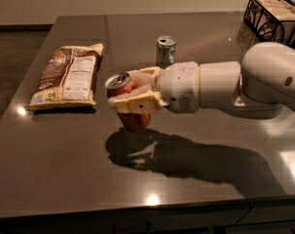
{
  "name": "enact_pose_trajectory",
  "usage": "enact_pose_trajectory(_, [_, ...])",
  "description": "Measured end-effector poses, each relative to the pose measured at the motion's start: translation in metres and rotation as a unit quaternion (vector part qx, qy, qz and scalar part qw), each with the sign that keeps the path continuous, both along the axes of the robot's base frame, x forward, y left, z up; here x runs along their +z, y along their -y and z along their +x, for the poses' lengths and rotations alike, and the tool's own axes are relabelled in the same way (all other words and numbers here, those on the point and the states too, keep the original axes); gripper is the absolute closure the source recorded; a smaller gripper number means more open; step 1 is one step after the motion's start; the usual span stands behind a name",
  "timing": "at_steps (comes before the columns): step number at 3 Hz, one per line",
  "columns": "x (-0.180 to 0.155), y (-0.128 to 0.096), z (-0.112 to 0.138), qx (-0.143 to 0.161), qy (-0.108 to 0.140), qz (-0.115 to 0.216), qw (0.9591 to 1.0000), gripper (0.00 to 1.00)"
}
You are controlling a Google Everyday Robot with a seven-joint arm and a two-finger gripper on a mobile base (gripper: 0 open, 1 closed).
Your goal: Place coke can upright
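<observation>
The coke can is red with a silver top and pull tab. It is held nearly upright, leaning slightly left, just above the dark table. My gripper comes in from the right and is shut on the can, its cream fingers wrapped around the can's middle. The can's base sits close over its own shadow on the table.
A brown snack bag lies flat at the left. A slim silver can stands upright behind the gripper. A black wire basket stands at the back right corner. The table's front edge runs along the bottom.
</observation>
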State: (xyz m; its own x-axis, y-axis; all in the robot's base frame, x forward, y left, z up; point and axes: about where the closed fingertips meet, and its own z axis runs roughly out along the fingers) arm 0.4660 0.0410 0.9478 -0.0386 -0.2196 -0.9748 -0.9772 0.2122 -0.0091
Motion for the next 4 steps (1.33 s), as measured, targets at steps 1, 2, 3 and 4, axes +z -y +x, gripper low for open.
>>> enact_pose_trajectory(1, [-0.008, 0.000, -0.001, 0.014, 0.007, 0.042, 0.9990, 1.00])
enact_pose_trajectory(2, [-0.018, -0.002, -0.003, 0.027, 0.008, 0.080, 0.9964, 1.00])
enact_pose_trajectory(3, [-0.025, -0.003, -0.005, 0.037, 0.004, 0.111, 0.9931, 1.00])
enact_pose_trajectory(4, [-0.030, -0.003, -0.006, 0.035, 0.009, 0.122, 0.9919, 0.84])
